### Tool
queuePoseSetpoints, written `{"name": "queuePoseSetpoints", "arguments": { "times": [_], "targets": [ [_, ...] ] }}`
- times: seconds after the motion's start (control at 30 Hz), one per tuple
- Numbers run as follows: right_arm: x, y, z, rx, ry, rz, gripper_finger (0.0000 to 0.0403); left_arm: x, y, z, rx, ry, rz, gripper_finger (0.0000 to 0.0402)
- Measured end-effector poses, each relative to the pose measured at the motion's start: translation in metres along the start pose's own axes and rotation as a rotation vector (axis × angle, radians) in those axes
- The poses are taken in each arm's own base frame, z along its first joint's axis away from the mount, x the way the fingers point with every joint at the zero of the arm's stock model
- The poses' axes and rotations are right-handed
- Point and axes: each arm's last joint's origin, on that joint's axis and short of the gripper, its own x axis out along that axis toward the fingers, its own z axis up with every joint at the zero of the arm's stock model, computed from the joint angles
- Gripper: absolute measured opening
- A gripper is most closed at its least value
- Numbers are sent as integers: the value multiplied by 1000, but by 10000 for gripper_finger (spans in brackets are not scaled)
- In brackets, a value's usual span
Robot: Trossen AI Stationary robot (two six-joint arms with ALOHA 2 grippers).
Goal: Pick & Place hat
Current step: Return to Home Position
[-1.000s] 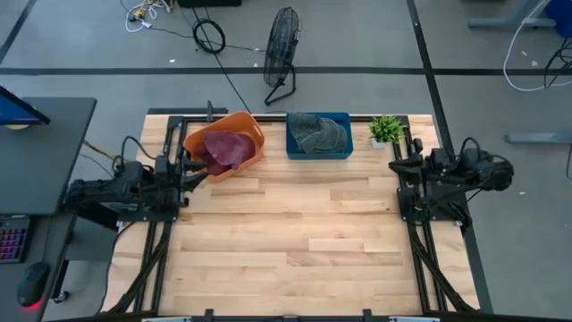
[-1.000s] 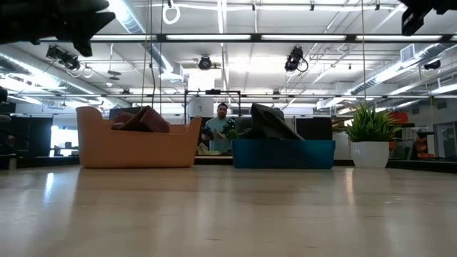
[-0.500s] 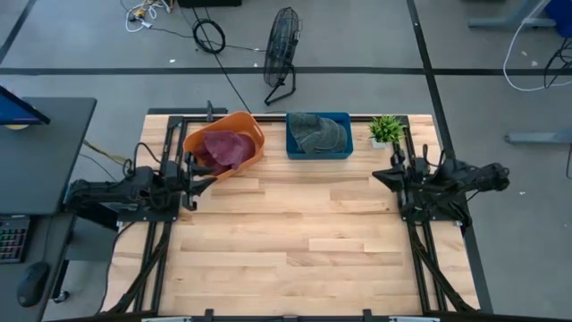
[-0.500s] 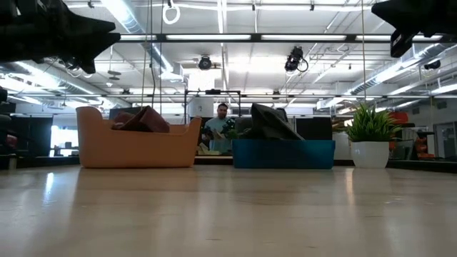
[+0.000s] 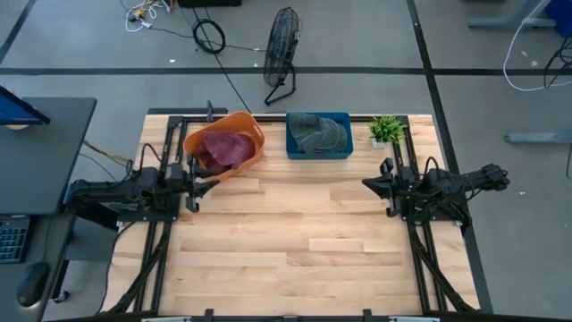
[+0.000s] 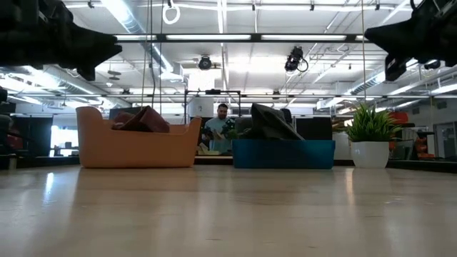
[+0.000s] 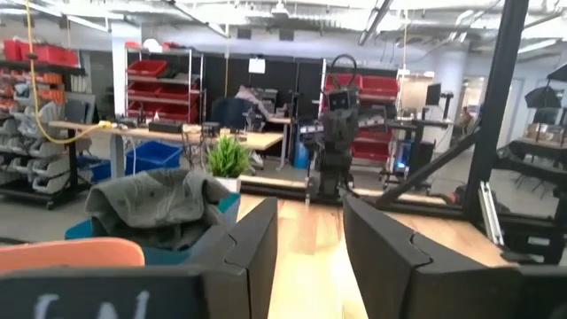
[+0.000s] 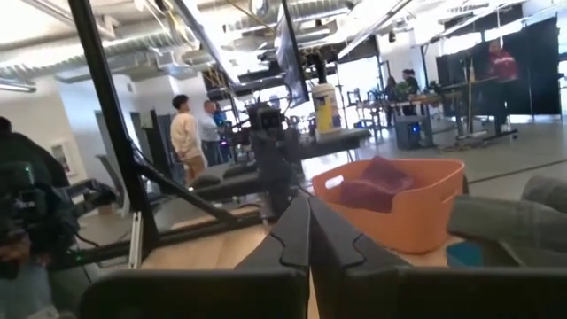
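Note:
A maroon hat [image 5: 225, 148] lies in the orange tub [image 5: 250, 126] at the table's far left. A grey-green hat [image 5: 317, 132] lies in the blue bin [image 5: 318, 153] beside it. My left gripper [image 5: 207, 184] is open and empty, held above the table just near of the orange tub. My right gripper [image 5: 367, 183] is shut and empty, above the table's right side, pointing left. The left wrist view shows the grey-green hat [image 7: 151, 199] and the tub's rim [image 7: 71, 252]; the right wrist view shows the orange tub [image 8: 399, 199] with the maroon hat [image 8: 372, 184].
A small potted plant [image 5: 386, 131] stands at the far right corner, right of the blue bin. A floor fan [image 5: 282, 49] stands beyond the table. The wide wooden tabletop [image 5: 295, 241] lies between the arms. People show in the room behind [image 8: 188, 133].
My left gripper has come down a little, near the orange tub, and my right gripper has gone left, away from the right edge. The hats lie still.

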Motion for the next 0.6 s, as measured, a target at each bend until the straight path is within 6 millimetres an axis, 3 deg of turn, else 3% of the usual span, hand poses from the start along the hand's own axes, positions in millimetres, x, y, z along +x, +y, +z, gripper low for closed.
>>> {"name": "queuePoseSetpoints", "arguments": {
  "times": [0.6],
  "targets": [
    [-1,-2,-11,-127,112,-12,2,-1,1,-13,-2,129,8,52]
  ]
}}
